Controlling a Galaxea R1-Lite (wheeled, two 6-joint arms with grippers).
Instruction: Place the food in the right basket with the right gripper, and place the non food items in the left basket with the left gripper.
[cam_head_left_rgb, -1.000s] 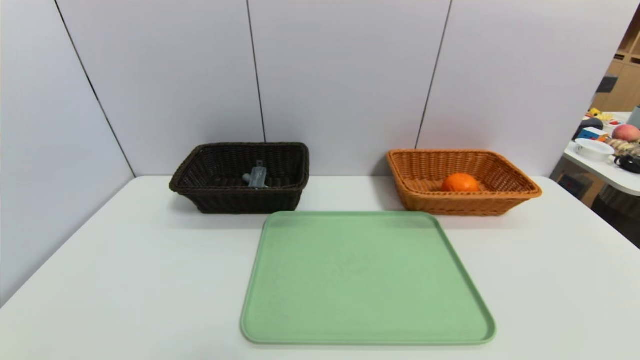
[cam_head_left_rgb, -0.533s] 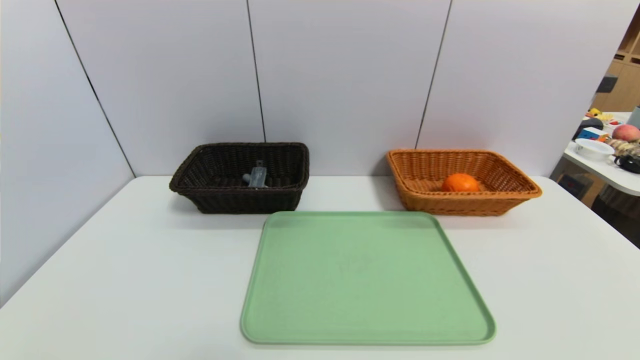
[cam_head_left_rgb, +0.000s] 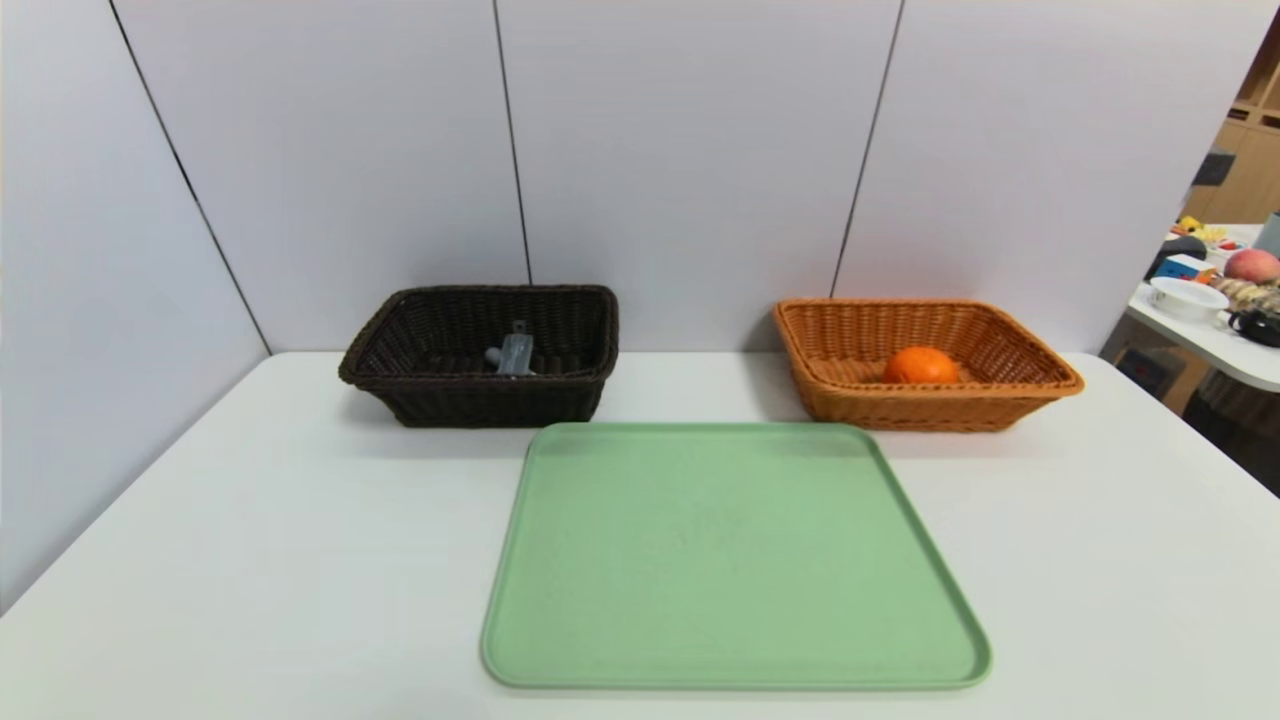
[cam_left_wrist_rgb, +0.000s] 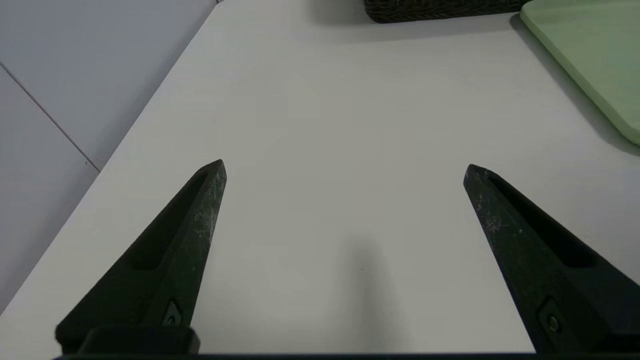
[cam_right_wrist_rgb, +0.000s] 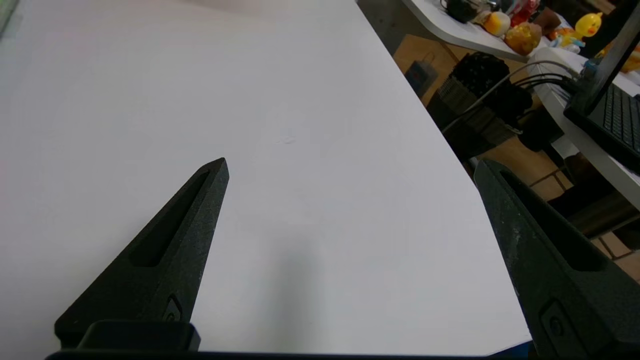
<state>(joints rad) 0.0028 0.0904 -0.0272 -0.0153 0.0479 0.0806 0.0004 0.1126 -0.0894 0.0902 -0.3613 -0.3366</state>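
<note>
Sitting on a white table (cam_head_left_rgb: 250, 540), a green tray (cam_head_left_rgb: 730, 560) is lying bare near the front edge, centred in the head view. Behind it, against the grey wall panels, two wicker baskets are standing well apart. A dark basket (cam_head_left_rgb: 470, 395) is sitting on the left and is holding a small grey item (cam_head_left_rgb: 514, 354), too small to identify. An orange basket (cam_head_left_rgb: 1000, 395) is sitting on the right and is holding an orange (cam_head_left_rgb: 920, 366) near its middle.

Neither arm is showing in the head view. In the left wrist view, the left gripper (cam_left_wrist_rgb: 345, 170) is hovering low over bare table, with its jaws spread wide and holding nothing; the dark basket's base and a corner of the tray are lying beyond it. In the right wrist view, the right gripper (cam_right_wrist_rgb: 350, 167) is hovering over the table near its right edge, with its jaws likewise spread wide and holding nothing. Past that edge, a second table (cam_right_wrist_rgb: 450, 35) is carrying toys and a laptop (cam_right_wrist_rgb: 612, 117).
</note>
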